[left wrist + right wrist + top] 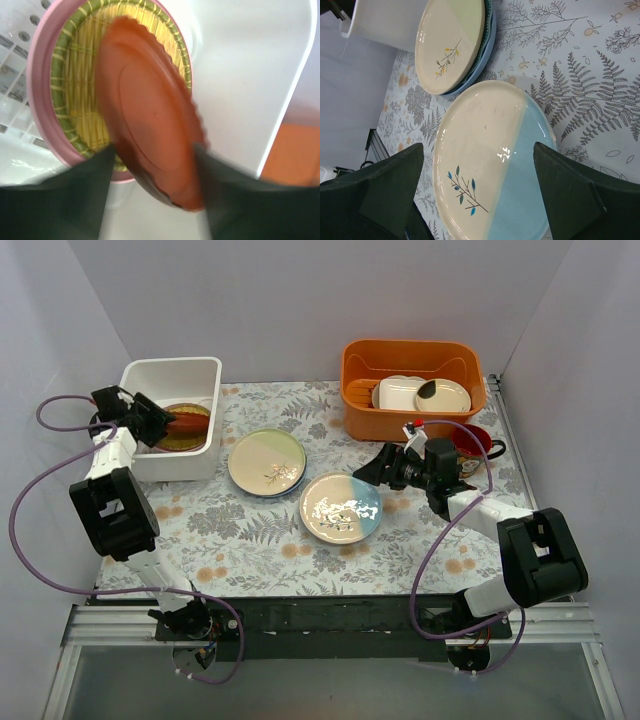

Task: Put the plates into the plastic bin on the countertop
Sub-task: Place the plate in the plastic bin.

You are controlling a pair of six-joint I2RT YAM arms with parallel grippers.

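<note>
L gripper [160,423] over white rectangular plastic bin [180,462]: red-brown scalloped plate [150,120] seen tilted betw. its jaws. Being let go, jaws opening. If dropped tilted, edge could be chipped on yellow woven plate [80,90]. R gripper [380,468] spread wide, nothing held, above cream-and-blue plate [341,507]. Rim could be missed, plate lying flat on countertop [250,540].

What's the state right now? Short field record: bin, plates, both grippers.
bin: white rectangular plastic bin, holding pink round plate under yellow woven-look plate
left gripper: over bin, red-brown scalloped plate tilted between its fingers; being let go
right gripper: open, over cream-and-blue sprig plate
outside bin, on fern-print countertop: that plate; cream-green sprig plate stacked on teal-blue plate
</note>
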